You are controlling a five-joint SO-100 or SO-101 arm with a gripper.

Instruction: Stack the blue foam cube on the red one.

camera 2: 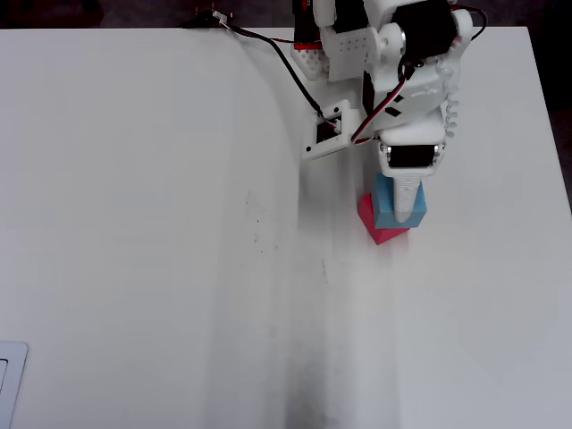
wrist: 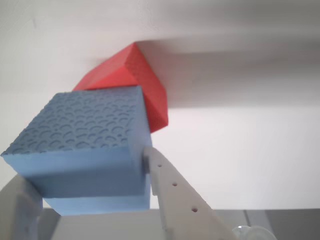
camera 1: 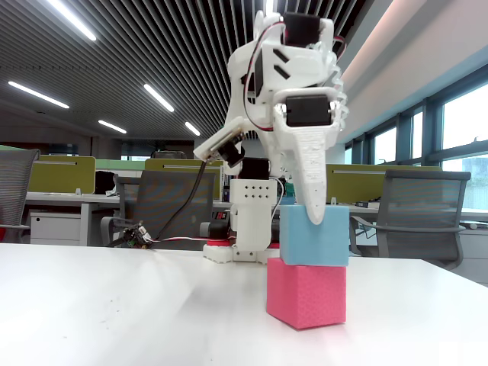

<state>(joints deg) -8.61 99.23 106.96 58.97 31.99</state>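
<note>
The gripper (camera 1: 313,213) is clamped on the blue cube (camera 1: 314,235), which sits on the red cube (camera 1: 306,292), shifted toward 3 o'clock in the fixed view. The risk as I see it: the overhang tips it on release, or foam sticks to a finger. A cube has no long axis; it's rotated relative to the red one.

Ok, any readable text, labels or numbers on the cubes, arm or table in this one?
None readable in any view.
Blue cube: only embossed foam texture, no lettering.
Red cube: blank.
Arm and gripper: no legible markings.
Table: bare, only faint scuffs.
</note>
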